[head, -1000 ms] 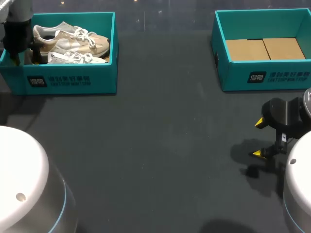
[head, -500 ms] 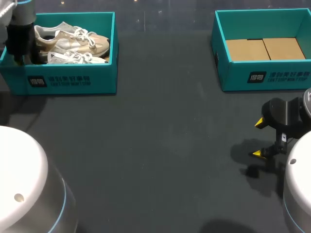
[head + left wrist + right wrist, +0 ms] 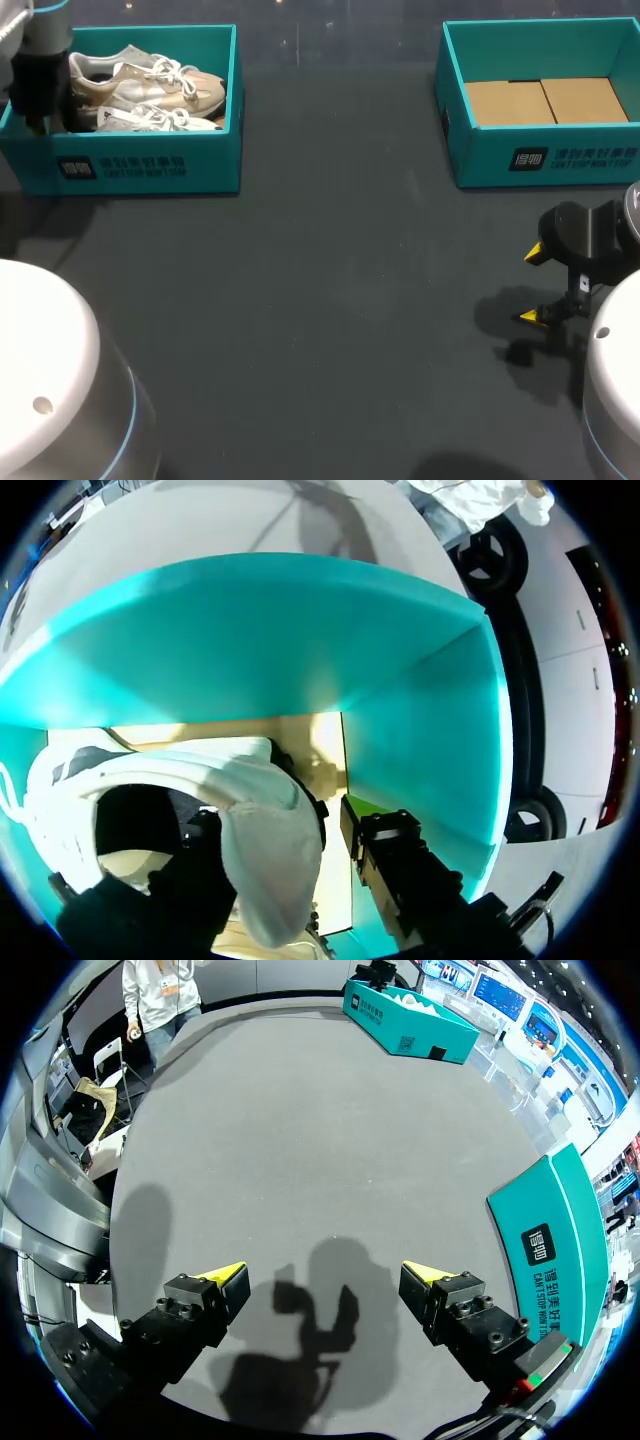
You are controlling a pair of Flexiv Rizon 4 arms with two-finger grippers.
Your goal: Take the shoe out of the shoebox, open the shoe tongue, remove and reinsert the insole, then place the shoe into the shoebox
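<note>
Heel of the shoe point(image 3: 265, 855) sits between your left gripper's point(image 3: 278, 822) parted fingers inside the shoebox point(image 3: 420, 730), outer finger just clear; your right gripper point(image 3: 325, 1280) hangs spread above the table point(image 3: 300, 1110).

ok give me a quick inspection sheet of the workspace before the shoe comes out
surface: dark grey table, with the right arm's shadow on it
job's things: left teal shoebox holds a pair of beige-and-white sneakers; right teal shoebox shows only its brown cardboard floor
clutter: nothing seen
grippers: left pincer is down inside the left teal shoebox at one sneaker's heel, grip cannot be told; right pincer is open above the table, holding nothing
cables: nothing seen
surroundings: nothing seen reaching over the table
</note>
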